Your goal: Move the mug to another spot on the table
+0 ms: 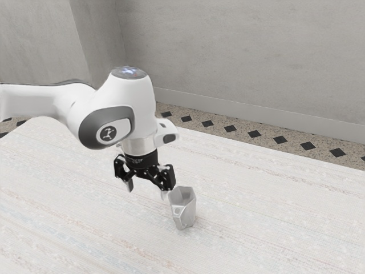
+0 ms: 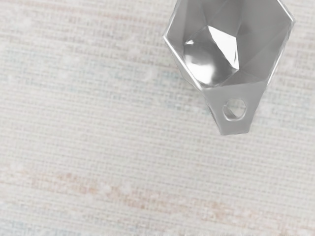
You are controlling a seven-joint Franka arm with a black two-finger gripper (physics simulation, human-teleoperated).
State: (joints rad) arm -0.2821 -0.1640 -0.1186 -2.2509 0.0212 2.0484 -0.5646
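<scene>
Mug [image 1: 183, 208], grey, faceted, upright on table [image 1: 274, 188], at four o'clock of the gripper [image 1: 149, 187], whose fingers [image 1: 130, 182] stand wide apart and empty, probably readied for grasping.

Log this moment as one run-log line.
fingers: open, empty | mug: upright on table, close beside fingers, not grasped

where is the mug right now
The mug stands upright on the table, low in the middle of the exterior view. It is just to the exterior view's right of the open tool, beside it and not in its grasp.
</scene>
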